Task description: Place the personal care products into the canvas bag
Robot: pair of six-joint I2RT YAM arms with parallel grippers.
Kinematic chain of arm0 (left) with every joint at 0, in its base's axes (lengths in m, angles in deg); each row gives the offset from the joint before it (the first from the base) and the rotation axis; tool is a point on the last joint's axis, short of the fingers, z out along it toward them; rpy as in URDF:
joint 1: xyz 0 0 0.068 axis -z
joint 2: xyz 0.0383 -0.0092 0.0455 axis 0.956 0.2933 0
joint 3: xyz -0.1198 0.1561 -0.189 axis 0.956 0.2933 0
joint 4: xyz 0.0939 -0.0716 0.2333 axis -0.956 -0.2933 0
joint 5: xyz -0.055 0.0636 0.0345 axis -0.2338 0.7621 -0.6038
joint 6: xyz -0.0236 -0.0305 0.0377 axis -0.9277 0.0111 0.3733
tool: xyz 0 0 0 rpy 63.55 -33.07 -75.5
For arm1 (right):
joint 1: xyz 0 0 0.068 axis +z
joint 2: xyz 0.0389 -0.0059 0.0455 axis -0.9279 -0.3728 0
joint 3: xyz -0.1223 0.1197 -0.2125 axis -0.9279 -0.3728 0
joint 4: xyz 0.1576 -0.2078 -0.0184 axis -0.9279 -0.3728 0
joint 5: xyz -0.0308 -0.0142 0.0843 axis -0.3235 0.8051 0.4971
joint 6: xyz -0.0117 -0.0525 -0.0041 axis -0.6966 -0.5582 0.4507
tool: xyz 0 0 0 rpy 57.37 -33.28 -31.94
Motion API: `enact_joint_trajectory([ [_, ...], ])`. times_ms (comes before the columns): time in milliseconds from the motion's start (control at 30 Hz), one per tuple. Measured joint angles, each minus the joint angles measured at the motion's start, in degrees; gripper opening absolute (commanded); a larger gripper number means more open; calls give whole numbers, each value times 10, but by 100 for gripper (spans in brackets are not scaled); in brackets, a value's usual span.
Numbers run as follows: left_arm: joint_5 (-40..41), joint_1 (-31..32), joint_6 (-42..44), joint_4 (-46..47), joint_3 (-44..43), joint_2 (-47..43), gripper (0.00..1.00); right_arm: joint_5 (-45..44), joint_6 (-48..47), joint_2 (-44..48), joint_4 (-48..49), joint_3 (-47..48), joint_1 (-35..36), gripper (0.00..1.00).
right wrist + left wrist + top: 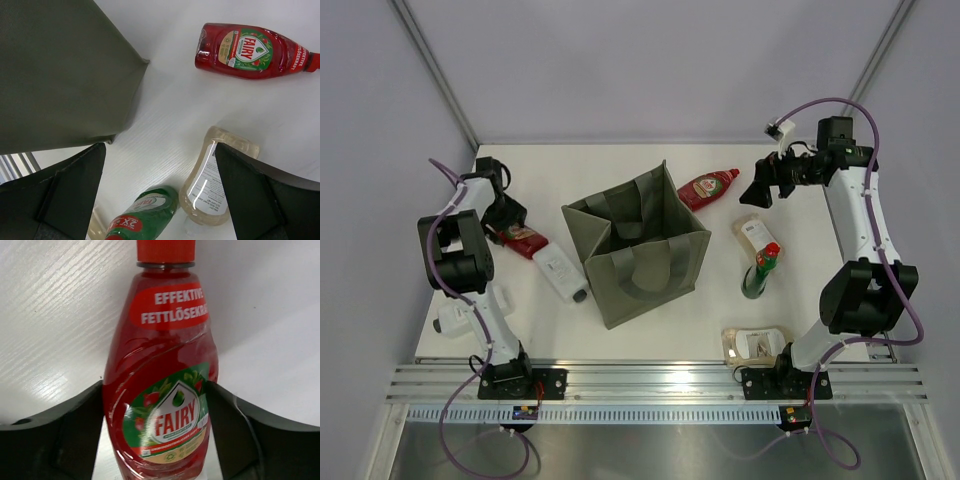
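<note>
The canvas bag (635,245) stands open mid-table. My left gripper (506,215) is closing on a red Fairy bottle (523,240) lying at the left; in the left wrist view the fingers (75,425) are on both sides of this bottle (160,390). A white bottle with a grey cap (563,272) lies beside it. My right gripper (760,190) is open and empty above a second red bottle (708,186), a beige bottle (755,235) and an upright dark green red-capped bottle (760,270). The right wrist view shows the bag wall (60,70), red bottle (250,50), beige bottle (215,185) and green bottle (145,215).
A beige pouch (757,343) lies at the front right near the right arm's base. A white object (450,318) sits by the left arm at the table's left edge. Metal rails run along the near edge.
</note>
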Motion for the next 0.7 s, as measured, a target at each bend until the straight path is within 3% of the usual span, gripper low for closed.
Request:
enact_joint_trajectory([
  [167, 36, 21, 5, -7, -13, 5, 74, 15, 16, -3, 8, 0, -7, 99],
  [333, 46, 30, 62, -6, -25, 16, 80, 30, 31, -12, 9, 7, -9, 100],
  [700, 122, 68, 214, -59, -82, 52, 75, 65, 57, -21, 9, 22, -16, 99],
])
